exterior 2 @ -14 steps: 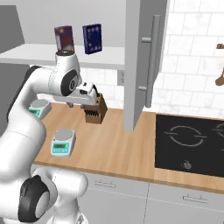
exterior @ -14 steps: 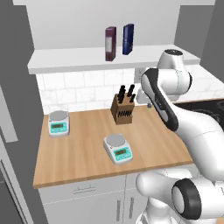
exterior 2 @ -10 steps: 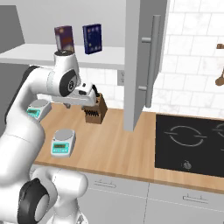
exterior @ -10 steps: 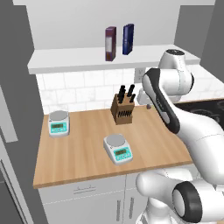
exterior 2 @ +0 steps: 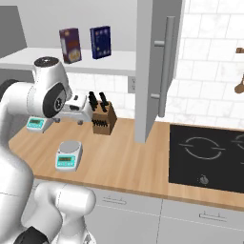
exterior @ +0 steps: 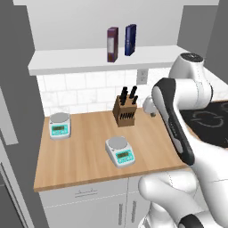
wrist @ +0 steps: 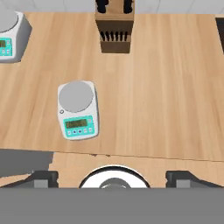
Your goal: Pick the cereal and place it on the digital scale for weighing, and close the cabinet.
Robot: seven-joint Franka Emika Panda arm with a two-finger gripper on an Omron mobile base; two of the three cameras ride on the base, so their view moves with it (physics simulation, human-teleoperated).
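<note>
Your cereal box point(exterior: 112, 44) stands upright on the white shelf point(exterior: 89, 59) of the open cabinet point(exterior 2: 157, 62), just beside the dark blue box point(exterior: 130, 39) and on its left; in the right base view it is at point(exterior 2: 69, 45), its pale label facing you. The arm has not touched it.

The gripper point(wrist: 112, 177) hangs above the wooden counter point(exterior: 89, 147), looking down — its two dark fingertips point(wrist: 43, 178) sit far apart, so the pincer is spread wide and holds nothing. In the right base view the hand point(exterior 2: 81, 107) is just left of the knife block point(exterior 2: 103, 116).

Below it you have the scale point(wrist: 78, 109) turned askew near the counter's front edge, platter bare. The second scale point(exterior: 59, 125), set square, sits at the back left, well apart from the first.

The cabinet door point(exterior 2: 152, 71) with the long silver handle point(exterior 2: 165, 62) stands open.
</note>
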